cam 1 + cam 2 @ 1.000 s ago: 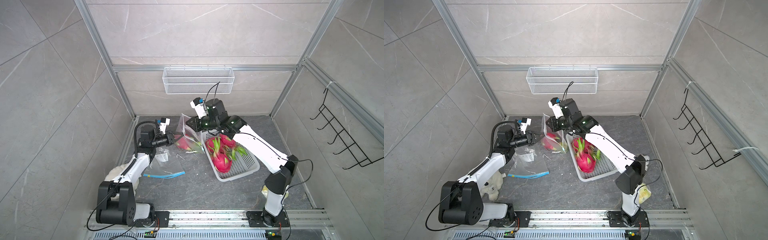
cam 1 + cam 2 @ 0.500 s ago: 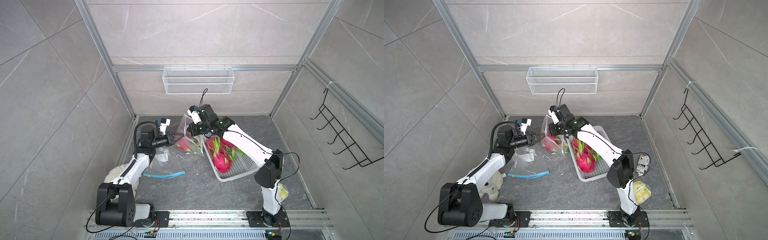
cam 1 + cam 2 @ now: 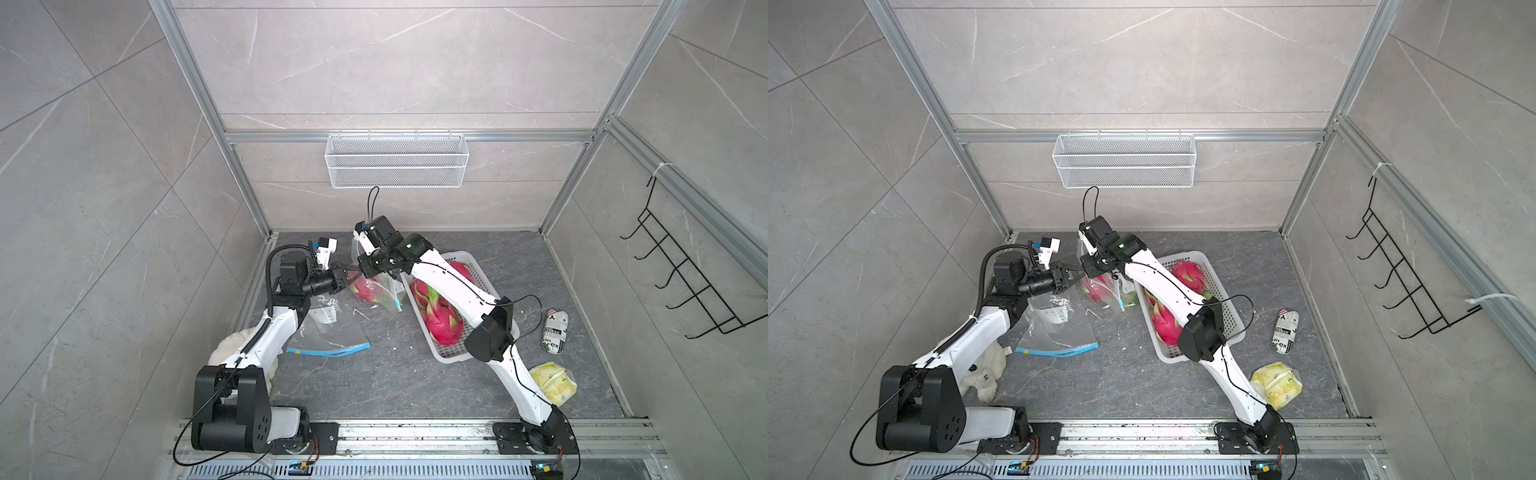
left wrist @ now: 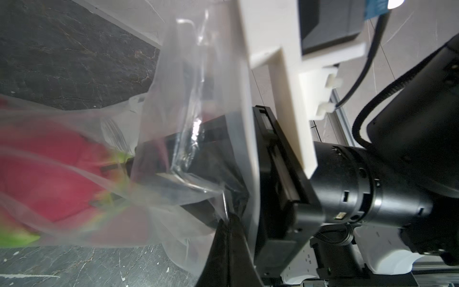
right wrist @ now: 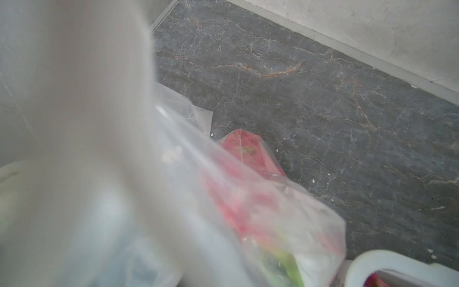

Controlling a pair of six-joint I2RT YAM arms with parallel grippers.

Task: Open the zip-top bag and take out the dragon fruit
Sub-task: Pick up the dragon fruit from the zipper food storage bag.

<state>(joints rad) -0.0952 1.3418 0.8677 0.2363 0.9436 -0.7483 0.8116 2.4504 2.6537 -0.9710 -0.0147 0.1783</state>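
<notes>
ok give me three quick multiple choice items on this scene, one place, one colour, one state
1. The dragon fruit not yet taken out lies: A in the zip-top bag beside the white basket; B inside that basket; C bare on the floor.
2. The zip strip of the flat empty bag is: A red; B blue; C yellow.
3. The left gripper is: A wide open; B out of view; C shut on the zip-top bag.
A, clear film wraps it; B, a blue band edges it; C, film is pinched at its tips.
</notes>
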